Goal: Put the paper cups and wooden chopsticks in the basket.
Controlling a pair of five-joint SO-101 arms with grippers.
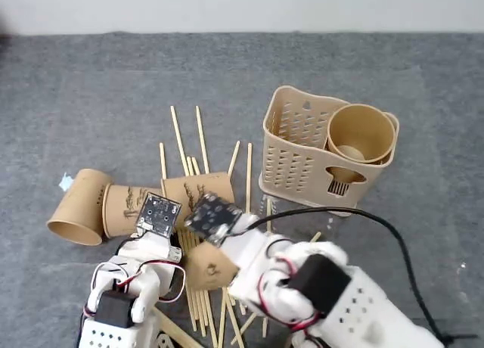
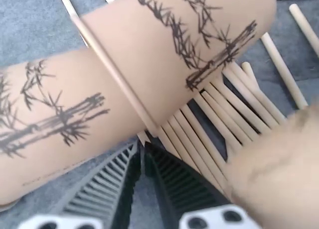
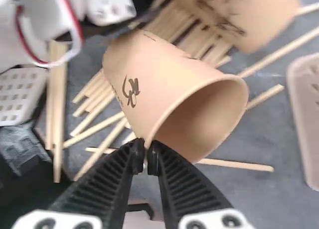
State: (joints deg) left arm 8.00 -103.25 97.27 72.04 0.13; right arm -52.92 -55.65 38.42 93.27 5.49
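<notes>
Grey table [image 1: 91,98]. Beige slatted basket [image 1: 299,147] stands upright, right of centre and toward the far side. One paper cup, the basket cup [image 1: 361,132], sits upright at its right end, mouth up.

Chopsticks [image 1: 197,306] are scattered in a loose fan from mid-table to the near edge, between the two arms. Some cross each other, and a few reach toward the basket's near-left corner.

Three cups lie on their sides left of the basket.
- Left cup [image 1: 79,208]: farthest left, mouth toward the near left.
- Mid cup [image 1: 130,209]: touching the left cup on its right.
- Third cup [image 1: 198,187]: right of the mid cup, resting on the chopsticks.

Left arm [image 1: 125,287] is near-left, wrist just near of the mid and third cups. Left jaws are pinched together on the near tip of one chopstick [image 2: 113,74], which runs away from them along the seam between those two cups and lies against both.

Right arm [image 1: 302,287] is near-centre, angled to the left. Right jaws are clenched on the rim wall of the held cup [image 3: 169,94]. That cup is on its side over the chopstick fan, just near of the third cup, its open mouth visible in the right wrist view. Cannot tell whether it is clear of the sticks beneath.
</notes>
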